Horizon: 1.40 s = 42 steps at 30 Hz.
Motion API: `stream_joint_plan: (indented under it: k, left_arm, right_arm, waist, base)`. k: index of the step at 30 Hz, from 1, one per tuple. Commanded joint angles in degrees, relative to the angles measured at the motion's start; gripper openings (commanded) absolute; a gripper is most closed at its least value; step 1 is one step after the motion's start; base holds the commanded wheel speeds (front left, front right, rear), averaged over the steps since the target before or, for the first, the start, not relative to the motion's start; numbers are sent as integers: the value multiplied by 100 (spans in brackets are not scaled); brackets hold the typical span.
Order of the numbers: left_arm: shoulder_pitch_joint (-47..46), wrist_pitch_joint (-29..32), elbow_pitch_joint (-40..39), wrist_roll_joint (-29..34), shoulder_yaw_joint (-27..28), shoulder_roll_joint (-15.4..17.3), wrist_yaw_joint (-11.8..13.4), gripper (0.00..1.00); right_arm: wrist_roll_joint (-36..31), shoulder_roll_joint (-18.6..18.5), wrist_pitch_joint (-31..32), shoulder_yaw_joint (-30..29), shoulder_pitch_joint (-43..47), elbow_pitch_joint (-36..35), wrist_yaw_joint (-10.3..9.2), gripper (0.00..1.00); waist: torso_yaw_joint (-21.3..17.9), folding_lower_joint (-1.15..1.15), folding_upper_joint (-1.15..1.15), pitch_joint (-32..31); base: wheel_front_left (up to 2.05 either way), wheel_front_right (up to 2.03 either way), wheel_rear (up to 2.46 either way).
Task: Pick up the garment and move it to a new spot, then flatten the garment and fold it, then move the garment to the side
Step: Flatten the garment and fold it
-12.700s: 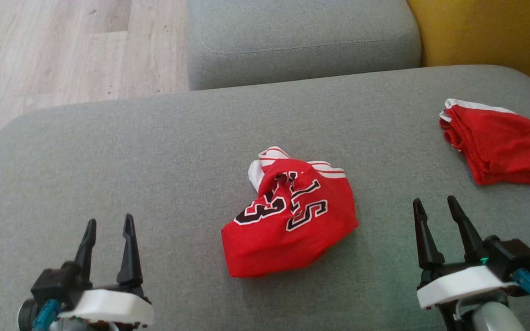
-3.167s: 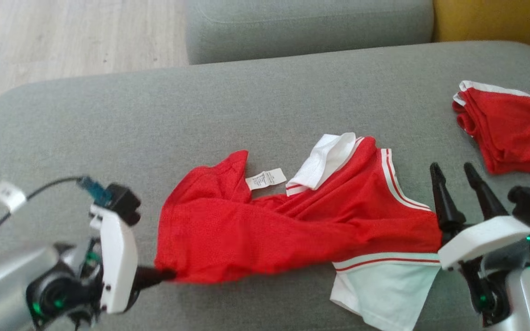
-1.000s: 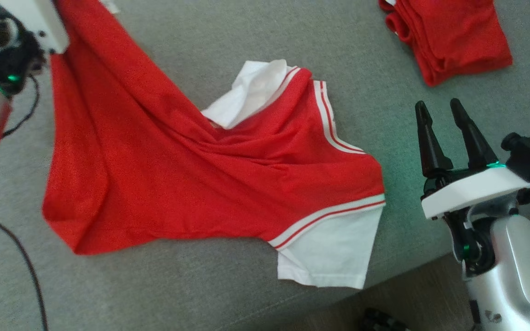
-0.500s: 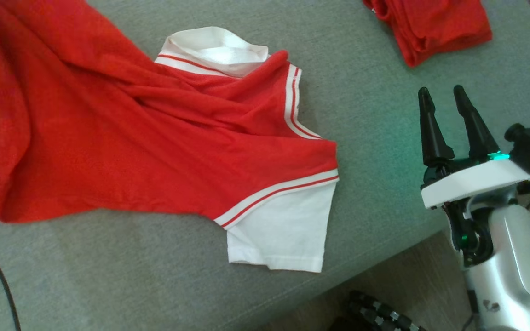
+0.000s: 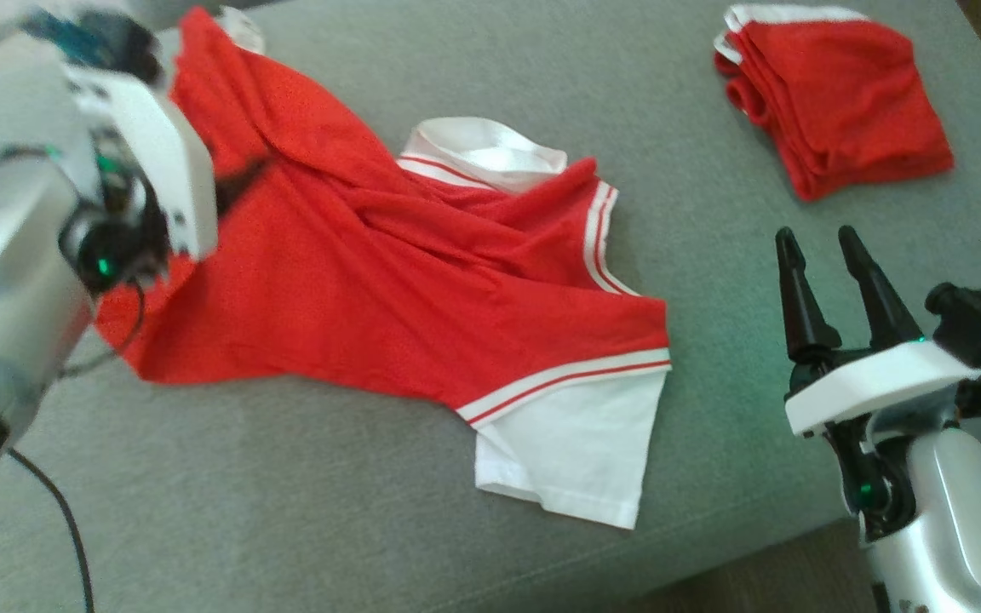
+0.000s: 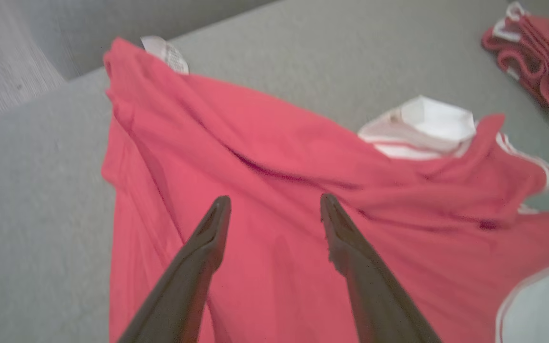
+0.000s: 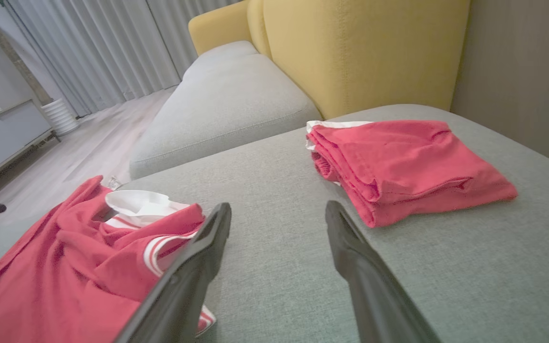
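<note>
Left fingers (image 6: 205,247) spread wide over the red garment (image 6: 279,138).

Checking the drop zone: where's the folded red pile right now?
Head view, upper right: the folded red pile lies on the grey cushion, beyond the right gripper and apart from the spread red shirt.

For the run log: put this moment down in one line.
stage: flattening | garment: spread, wrinkled | left gripper: open over garment | right gripper: open, empty

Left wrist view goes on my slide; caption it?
Open left gripper over a rumpled red shirt on a grey couch, folded red garment beyond.
</note>
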Motion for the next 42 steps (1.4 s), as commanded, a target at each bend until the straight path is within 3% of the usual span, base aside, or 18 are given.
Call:
stream_joint_plan:
  k: [1,8,22,24,25,34,38,42]
  left_arm:
    - [-134,354,-424,-157,60,486,-3,100]
    - [75,1423,-1398,138,-305,1190,-4,100]
    - [394,2483,-1694,368,-390,1578,-5,100]
    - [427,2529,-1692,357,-392,1575,-5,40]
    - [436,2536,-1694,370,-393,1570,-5,0]
    - [578,2208,-1883,65,-261,1516,-5,0]
    - [833,1947,-2178,-711,149,1604,-5,0]
    - [1168,1970,-2584,-1319,380,2000,-5,0]
  right_arm:
    - [-65,-72,38,72,-3,-237,42,100]
    - [-91,-35,171,133,87,-403,42,100]
    - [-54,-71,193,154,61,-414,42,100]
    - [-68,-67,194,141,75,-388,42,100]
    - [-74,-61,197,141,81,-382,42,100]
    - [-119,-65,237,109,173,-322,42,100]
    - [-145,-58,307,73,276,-327,42,100]
    - [-177,-50,408,-7,397,-377,42,100]
  waist:
    - [272,0,0,-295]
    - [271,0,0,-269]
    - [28,0,0,-48]
    - [43,0,0,-98]
    - [57,0,0,-125]
    - [361,0,0,-542]
    - [564,0,0,-774]
    - [733,0,0,-884]
  base:
    - [0,0,0]
    - [0,0,0]
    - [0,0,0]
    - [0,0,0]
    - [0,0,0]
    - [0,0,0]
    - [0,0,0]
    - [0,0,0]
